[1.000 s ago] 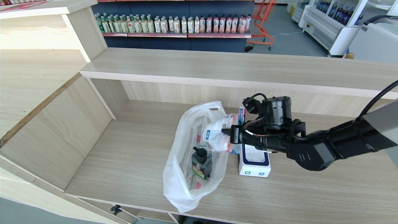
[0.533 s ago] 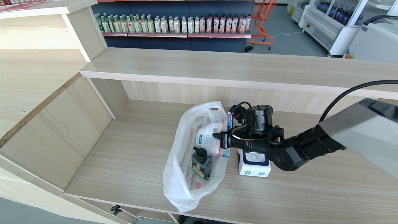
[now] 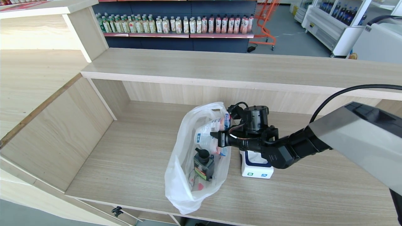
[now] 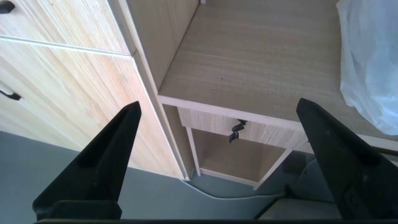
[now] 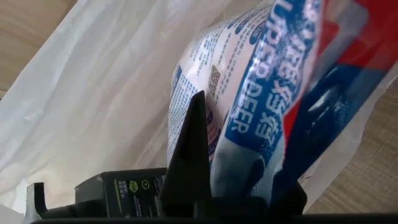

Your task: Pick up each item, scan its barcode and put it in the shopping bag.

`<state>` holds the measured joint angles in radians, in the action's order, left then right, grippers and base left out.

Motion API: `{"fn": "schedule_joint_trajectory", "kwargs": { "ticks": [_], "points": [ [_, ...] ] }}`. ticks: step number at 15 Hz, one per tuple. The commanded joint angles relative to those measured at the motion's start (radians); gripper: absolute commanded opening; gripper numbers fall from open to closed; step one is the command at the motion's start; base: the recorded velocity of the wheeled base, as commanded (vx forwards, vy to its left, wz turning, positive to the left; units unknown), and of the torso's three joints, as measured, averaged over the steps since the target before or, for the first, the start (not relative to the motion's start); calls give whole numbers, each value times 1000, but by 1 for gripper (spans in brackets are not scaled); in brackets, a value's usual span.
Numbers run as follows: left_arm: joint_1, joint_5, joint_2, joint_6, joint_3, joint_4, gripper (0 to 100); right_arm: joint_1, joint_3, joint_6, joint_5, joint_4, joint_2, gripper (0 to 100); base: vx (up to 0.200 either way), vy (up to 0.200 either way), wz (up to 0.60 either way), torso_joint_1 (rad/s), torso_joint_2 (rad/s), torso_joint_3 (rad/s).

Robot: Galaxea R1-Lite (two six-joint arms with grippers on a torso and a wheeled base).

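A white plastic shopping bag stands open on the counter, with a dark bottle inside it. My right gripper is shut on a white, blue and pink snack pouch and holds it in the bag's mouth, above the bottle. From the right wrist the snack pouch is close up, with the bag's wall behind it and the dark bottle below. My left gripper hangs open above the counter's front edge, holding nothing.
A white and blue scanner box sits on the counter just right of the bag. The counter recess has a wooden side wall on the left and a raised ledge behind. A drawer handle shows under the counter edge.
My right arm has carried the snack pouch leftward from above the scanner box into the mouth of the bag. The bag and bottle have stayed put.
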<state>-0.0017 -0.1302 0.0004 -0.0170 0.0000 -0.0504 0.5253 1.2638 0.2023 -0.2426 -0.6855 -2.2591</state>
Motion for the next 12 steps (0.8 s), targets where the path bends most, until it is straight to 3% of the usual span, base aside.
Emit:
{"fn": "schedule_joint_trajectory", "kwargs": {
  "ticks": [1, 4, 7, 12],
  "points": [
    [0, 0, 0, 0, 0, 0, 100, 1, 8, 0, -1, 0, -2, 100, 0, 0, 0, 0, 0, 0],
    [0, 0, 0, 0, 0, 0, 100, 2, 49, 9, -49, 0, 33, 100, 0, 0, 0, 0, 0, 0],
    [0, 0, 0, 0, 0, 0, 100, -1, 0, 57, -121, 6, 142, 100, 0, 0, 0, 0, 0, 0],
    [0, 0, 0, 0, 0, 0, 100, -22, -299, 92, -172, 6, 498, 100, 0, 0, 0, 0, 0, 0]
  ]
}}
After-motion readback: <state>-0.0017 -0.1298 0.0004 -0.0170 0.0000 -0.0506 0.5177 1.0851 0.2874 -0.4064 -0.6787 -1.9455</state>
